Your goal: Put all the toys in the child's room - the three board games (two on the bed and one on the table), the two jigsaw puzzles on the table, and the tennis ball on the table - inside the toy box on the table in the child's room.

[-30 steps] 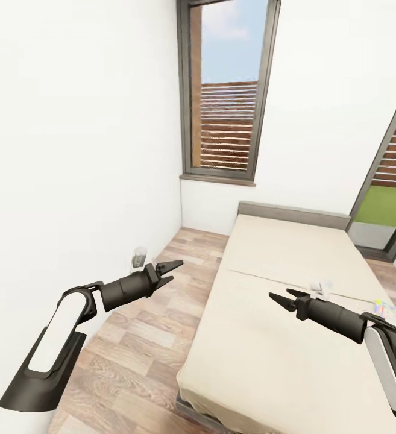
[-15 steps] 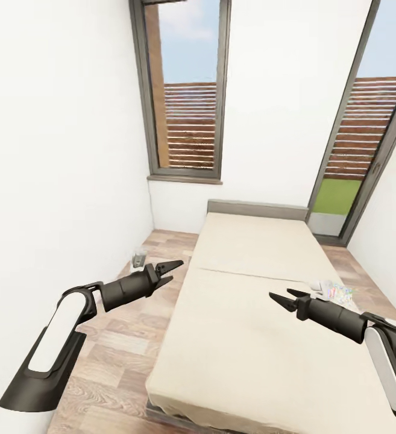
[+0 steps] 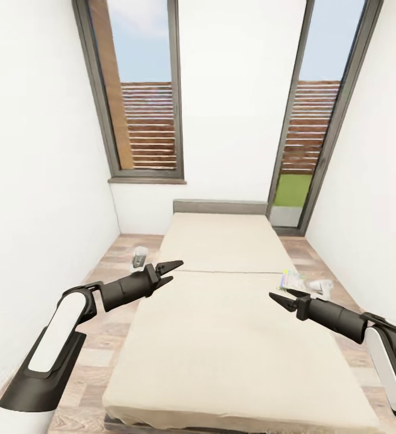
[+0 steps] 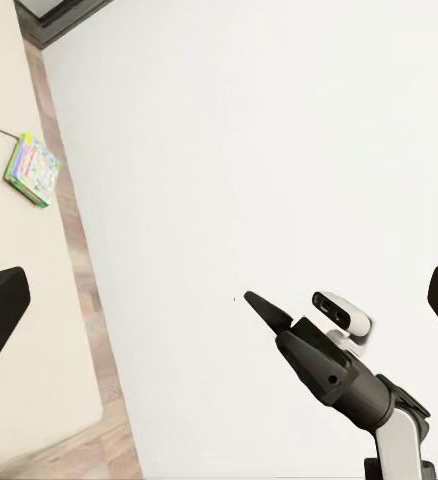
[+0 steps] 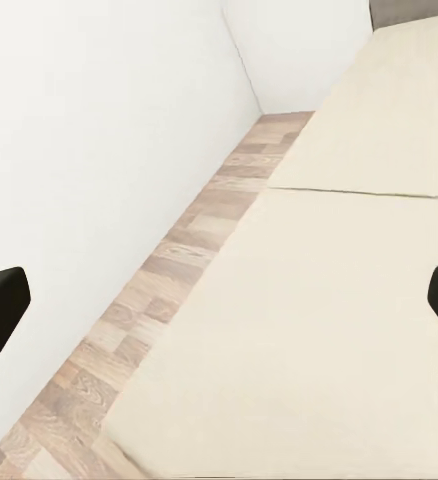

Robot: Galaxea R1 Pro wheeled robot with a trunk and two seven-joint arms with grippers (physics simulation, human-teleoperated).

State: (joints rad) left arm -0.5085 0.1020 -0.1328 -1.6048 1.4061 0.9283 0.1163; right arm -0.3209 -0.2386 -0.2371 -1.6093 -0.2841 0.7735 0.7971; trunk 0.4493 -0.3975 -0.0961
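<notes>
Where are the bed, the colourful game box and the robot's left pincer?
bed (image 3: pixel 222 337), head view, bare mattress top.
colourful game box (image 3: pixel 290 281), head view, its printed lid.
left pincer (image 3: pixel 169 271), head view, between the fingertips.

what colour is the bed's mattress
Plain beige mattress on a dark grey frame; the head view shows it best.

Both arms are showing the same build in the head view: a white, rounded panel on the upper link, set in a matt black shell, narrowing into a black ribbed cylindrical forearm. The left hand (image 3: pixel 169 272) and right hand (image 3: pixel 279 298) are each ending in two slim, pointed black fingers. In the left wrist view the right arm is wearing a small white, capsule-shaped camera housing (image 4: pixel 341 315) near its wrist.
</notes>
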